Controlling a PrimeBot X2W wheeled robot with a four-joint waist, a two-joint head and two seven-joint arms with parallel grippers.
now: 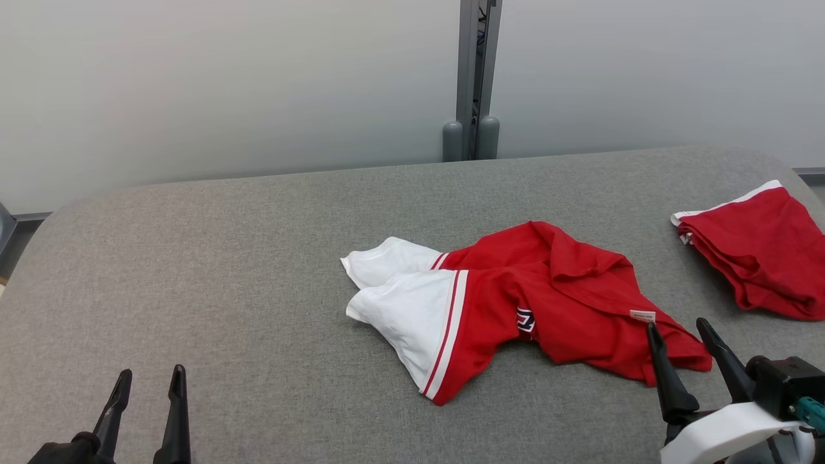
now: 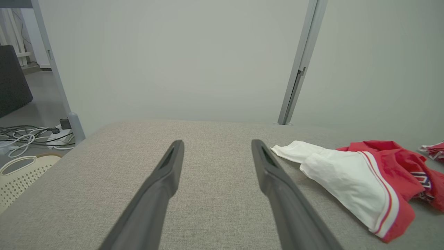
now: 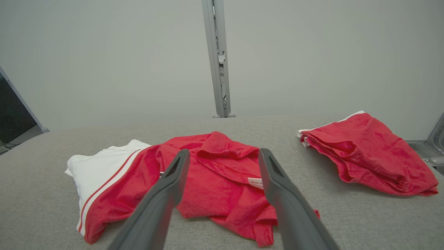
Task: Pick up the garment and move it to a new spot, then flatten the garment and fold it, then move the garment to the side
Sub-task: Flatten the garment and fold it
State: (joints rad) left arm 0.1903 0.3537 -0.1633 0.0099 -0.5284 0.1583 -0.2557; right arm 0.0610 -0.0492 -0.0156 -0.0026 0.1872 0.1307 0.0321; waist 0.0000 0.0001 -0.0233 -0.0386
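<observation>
A crumpled red and white garment (image 1: 509, 303) lies in the middle of the grey table (image 1: 225, 258), white sleeves to the left, a small white label near its right edge. It also appears in the left wrist view (image 2: 364, 180) and the right wrist view (image 3: 208, 180). My right gripper (image 1: 677, 325) is open just in front of the garment's right edge, its fingers (image 3: 166, 194) spread with the red cloth beyond them. My left gripper (image 1: 149, 374) is open at the lower left, over bare table, well left of the garment; nothing sits between its fingers (image 2: 163, 184).
A second red garment (image 1: 760, 248), folded, with a white band, rests at the table's right edge. A grey post (image 1: 474, 77) stands behind the table against the pale wall. Cables (image 2: 27, 135) and a cream basket (image 2: 17, 173) lie on the floor off the left end.
</observation>
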